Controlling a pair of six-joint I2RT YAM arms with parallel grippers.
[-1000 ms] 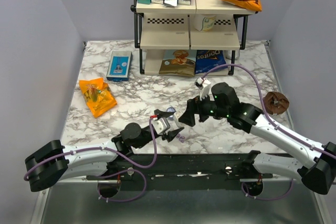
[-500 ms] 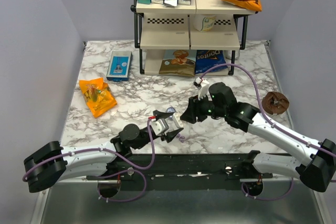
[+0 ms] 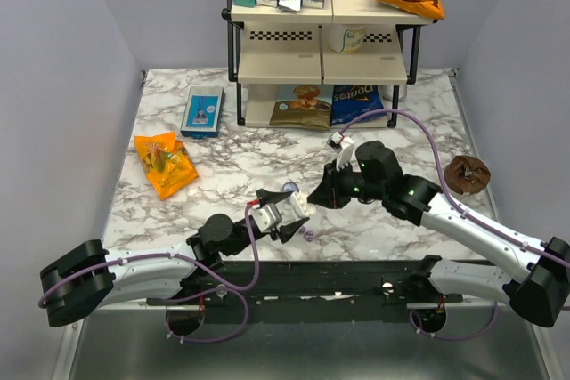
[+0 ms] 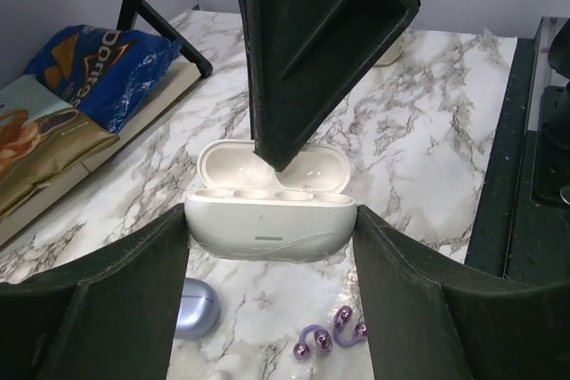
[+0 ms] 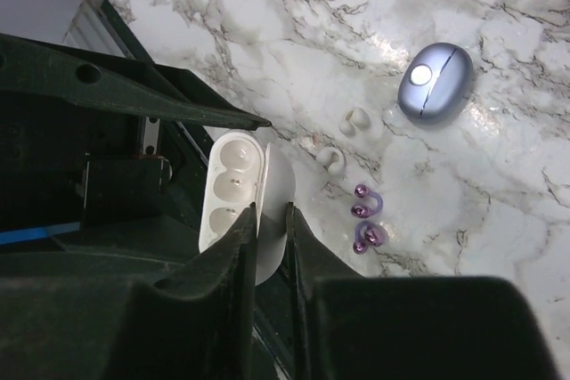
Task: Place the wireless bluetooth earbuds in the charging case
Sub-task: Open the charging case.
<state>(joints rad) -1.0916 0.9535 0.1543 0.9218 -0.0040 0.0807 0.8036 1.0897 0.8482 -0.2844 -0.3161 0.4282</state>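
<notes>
Marble bench carried everything. At lower centre of the top view the left hand was clamped on the two ends of a white case, holding it level, apparently to steady it. The right hand, reaching in from the right, pinched that case's raised lid, likely to take the case over from the left hand. Right of it in the right wrist view the earbuds lay loose on the bench. Further to the upper right the lavender charging case sat closed, touched by neither hand.

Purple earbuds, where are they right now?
In the right wrist view, the purple earbuds lie on the marble table, just beside the open white case and below the closed blue case.
</notes>
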